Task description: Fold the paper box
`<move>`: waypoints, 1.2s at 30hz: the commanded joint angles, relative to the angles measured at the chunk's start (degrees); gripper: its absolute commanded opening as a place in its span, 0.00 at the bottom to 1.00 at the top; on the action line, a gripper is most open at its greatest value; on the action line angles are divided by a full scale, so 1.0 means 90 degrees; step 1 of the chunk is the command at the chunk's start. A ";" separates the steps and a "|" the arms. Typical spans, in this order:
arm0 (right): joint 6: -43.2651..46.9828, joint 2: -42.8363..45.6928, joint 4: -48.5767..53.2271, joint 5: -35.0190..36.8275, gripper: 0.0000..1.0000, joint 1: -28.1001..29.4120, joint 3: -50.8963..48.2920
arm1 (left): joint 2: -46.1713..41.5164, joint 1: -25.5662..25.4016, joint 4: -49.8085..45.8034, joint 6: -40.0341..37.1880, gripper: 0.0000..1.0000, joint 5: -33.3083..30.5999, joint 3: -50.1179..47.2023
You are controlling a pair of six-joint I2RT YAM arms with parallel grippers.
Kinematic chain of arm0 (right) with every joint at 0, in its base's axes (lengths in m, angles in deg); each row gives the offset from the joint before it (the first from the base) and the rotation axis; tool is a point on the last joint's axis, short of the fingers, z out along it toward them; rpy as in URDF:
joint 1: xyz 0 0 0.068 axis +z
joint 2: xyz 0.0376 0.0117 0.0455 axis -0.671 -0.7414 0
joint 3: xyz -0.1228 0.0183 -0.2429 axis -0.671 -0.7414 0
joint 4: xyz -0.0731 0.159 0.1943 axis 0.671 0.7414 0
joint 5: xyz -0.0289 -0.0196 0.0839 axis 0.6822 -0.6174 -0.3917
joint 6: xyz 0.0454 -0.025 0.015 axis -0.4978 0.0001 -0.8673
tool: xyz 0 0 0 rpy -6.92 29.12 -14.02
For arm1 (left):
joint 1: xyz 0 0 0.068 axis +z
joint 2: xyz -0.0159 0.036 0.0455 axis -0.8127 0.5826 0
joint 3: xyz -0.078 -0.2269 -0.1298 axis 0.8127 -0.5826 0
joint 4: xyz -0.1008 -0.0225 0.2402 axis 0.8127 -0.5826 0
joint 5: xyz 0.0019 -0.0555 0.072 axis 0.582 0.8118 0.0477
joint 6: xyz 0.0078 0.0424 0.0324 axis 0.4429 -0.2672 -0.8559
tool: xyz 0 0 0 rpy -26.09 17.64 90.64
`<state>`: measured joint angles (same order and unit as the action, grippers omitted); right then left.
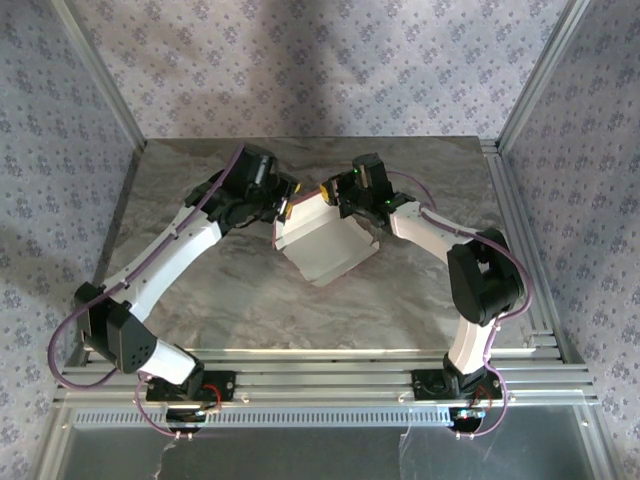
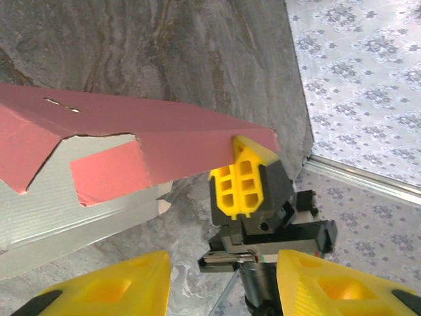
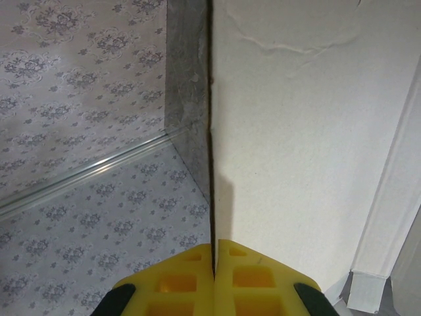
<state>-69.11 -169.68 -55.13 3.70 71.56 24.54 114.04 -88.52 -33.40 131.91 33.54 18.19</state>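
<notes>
Paper box (image 1: 325,245) lies in the middle of the desk (image 1: 300,320), toward the far side, pale face up, with its raised pink flap (image 2: 164,131) running left to right between our two hands. Our right hand (image 3: 214,253) is pinched tight on the flap's right end. Our left hand (image 2: 222,273) stands about half open with nothing in it, the flap's left end just ahead of it, so we judge it the nearer one to press the fold; we count one box and two hands.
</notes>
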 commanded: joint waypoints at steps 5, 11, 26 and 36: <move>-0.0018 0.0256 0.0113 -0.0009 0.00 0.0040 0.0160 | 0.0339 0.0001 -0.0619 0.1185 0.48 -0.0092 -0.0037; -0.0046 0.0347 0.0061 -0.0048 0.00 -0.0093 -0.0016 | 0.0643 0.0035 -0.0398 0.1176 0.48 0.0149 -0.0076; -0.0095 0.0406 0.0049 -0.0172 0.00 -0.0210 -0.0039 | 0.0985 0.0324 0.0418 0.0774 0.36 0.0485 -0.0116; -0.0155 0.0402 0.0030 -0.0195 0.00 -0.0144 -0.0064 | 0.1104 0.0352 0.0798 0.0645 0.32 0.0796 -0.0036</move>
<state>-69.18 -168.19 -53.80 3.26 69.68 23.97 123.37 -85.37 -27.70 137.90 39.00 15.53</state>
